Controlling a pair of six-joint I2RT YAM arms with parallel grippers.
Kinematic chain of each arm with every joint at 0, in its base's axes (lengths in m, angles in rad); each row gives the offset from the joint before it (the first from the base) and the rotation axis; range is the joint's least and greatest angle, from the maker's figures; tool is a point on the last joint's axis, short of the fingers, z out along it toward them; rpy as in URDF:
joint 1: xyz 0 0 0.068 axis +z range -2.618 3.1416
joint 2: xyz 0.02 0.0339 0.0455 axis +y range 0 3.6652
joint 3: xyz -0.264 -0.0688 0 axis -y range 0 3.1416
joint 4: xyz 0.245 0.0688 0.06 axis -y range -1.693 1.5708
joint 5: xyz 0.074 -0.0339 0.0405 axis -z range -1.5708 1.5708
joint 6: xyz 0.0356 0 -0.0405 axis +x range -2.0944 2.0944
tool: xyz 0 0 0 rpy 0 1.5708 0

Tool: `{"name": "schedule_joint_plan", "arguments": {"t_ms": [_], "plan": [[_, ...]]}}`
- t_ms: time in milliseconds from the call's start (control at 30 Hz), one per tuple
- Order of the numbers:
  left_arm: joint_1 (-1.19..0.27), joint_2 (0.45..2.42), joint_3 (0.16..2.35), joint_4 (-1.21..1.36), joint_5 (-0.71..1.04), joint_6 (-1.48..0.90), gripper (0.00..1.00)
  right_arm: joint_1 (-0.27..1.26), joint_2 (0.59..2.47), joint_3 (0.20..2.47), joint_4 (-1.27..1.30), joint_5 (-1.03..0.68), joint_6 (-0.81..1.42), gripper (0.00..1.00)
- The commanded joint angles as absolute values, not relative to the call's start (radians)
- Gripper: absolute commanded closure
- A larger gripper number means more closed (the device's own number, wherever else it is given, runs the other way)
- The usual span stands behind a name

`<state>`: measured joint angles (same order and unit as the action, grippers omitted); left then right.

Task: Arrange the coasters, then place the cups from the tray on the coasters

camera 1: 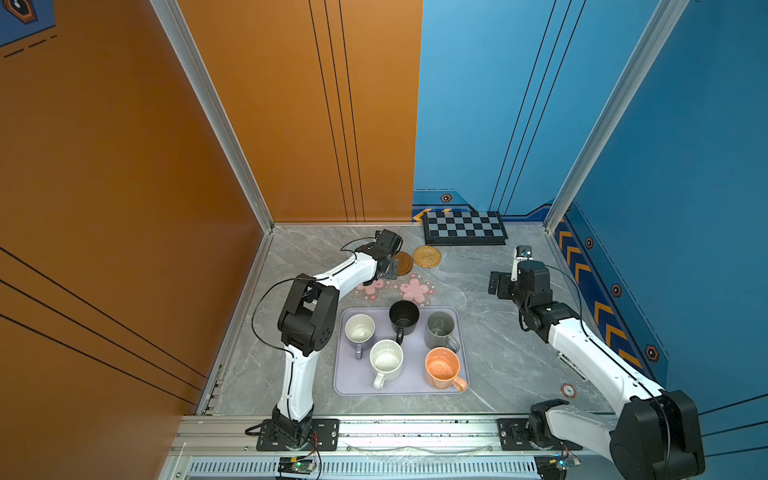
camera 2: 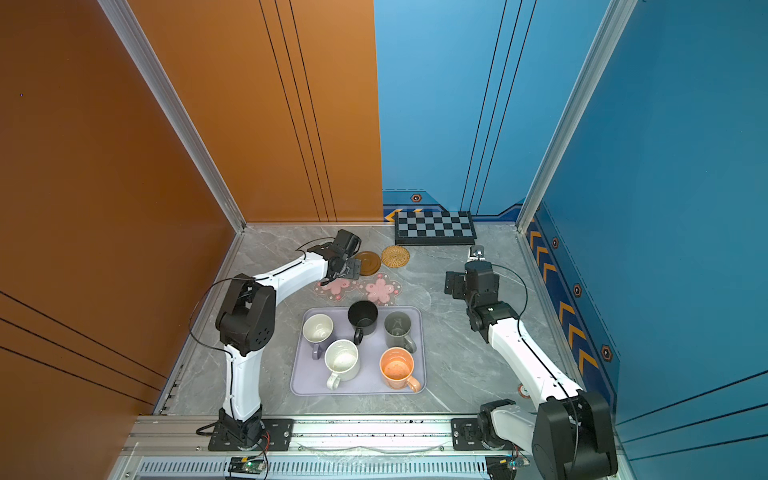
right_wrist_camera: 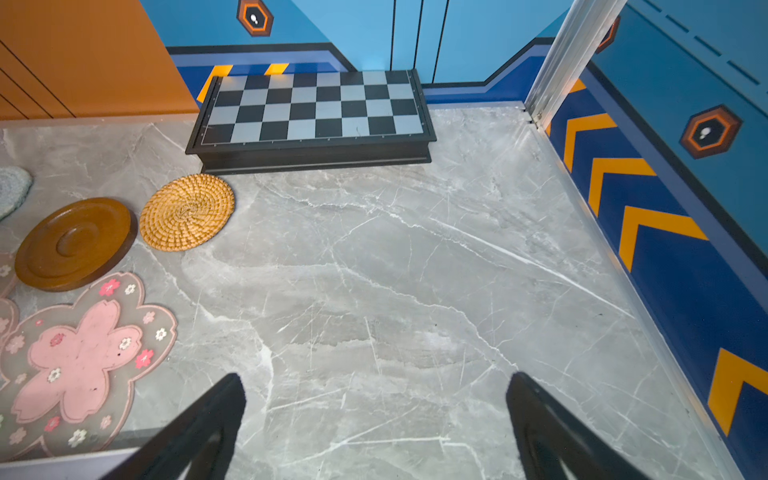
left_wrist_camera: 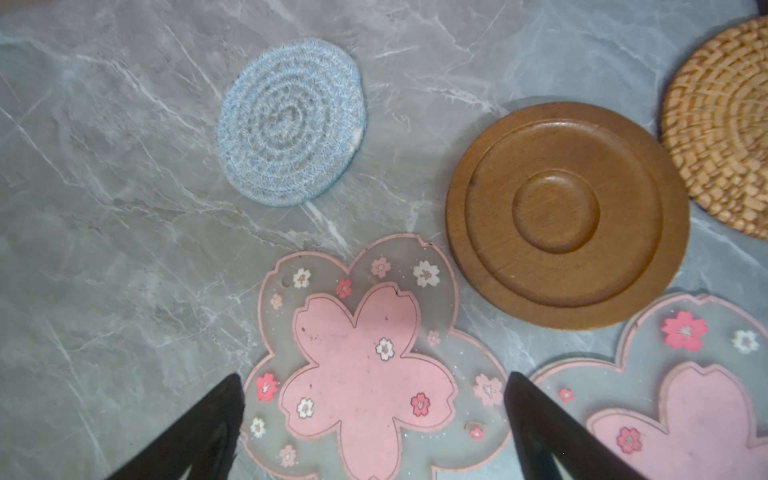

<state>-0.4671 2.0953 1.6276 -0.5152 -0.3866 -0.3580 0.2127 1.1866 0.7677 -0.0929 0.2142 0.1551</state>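
A: The tray [camera 1: 353, 384], holding all five cups [camera 1: 442, 368], lay in front; the coasters [camera 1: 427, 256] sat crowded behind it.

B: The left gripper [left_wrist_camera: 374, 376], jaws wide and empty, hung over a pink flower coaster [left_wrist_camera: 365, 365]. So thin a mat could slip, or push the wooden disc [left_wrist_camera: 565, 216]. The right gripper [right_wrist_camera: 374, 376] gaped empty too.

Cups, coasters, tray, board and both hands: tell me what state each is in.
cups: all five upright on the tray.
tray: flat on the table, full.
coasters: five flat on the table, none bearing a cup.
chequered board: shut, lying flat.
left hand: open, empty, above a pink coaster.
right hand: open, empty, above the table.
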Motion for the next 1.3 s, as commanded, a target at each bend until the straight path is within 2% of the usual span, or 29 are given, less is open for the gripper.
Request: {"name": "schedule_joint_plan", "arguments": {"t_ms": [0, 300, 467, 733, 967, 1033, 1267], "plan": [[-0.462, 2.117, 1.654, -0.555, -0.348, -0.410, 0.02, 0.225, 1.206, 0.790, -0.130, 0.252, 0.179, 0.00], [-0.470, 2.215, 1.711, -0.561, -0.332, -0.457, 0.01, 0.270, 1.250, 0.802, -0.140, 0.274, 0.212, 0.00], [-0.465, 2.242, 1.709, -0.565, -0.325, -0.486, 0.09, 0.305, 1.255, 0.795, -0.142, 0.287, 0.221, 0.00], [-0.456, 2.285, 1.724, -0.611, -0.372, -0.513, 0.11, 0.339, 1.254, 0.785, -0.147, 0.296, 0.241, 0.00], [-0.403, 2.253, 1.644, -0.627, -0.371, -0.537, 0.13, 0.363, 1.254, 0.784, -0.153, 0.305, 0.258, 0.00], [-0.382, 2.236, 1.618, -0.627, -0.366, -0.540, 0.17, 0.374, 1.255, 0.784, -0.153, 0.306, 0.264, 0.00], [-0.329, 2.193, 1.569, -0.627, -0.358, -0.507, 0.19, 0.417, 1.278, 0.788, -0.160, 0.325, 0.275, 0.00]]}}
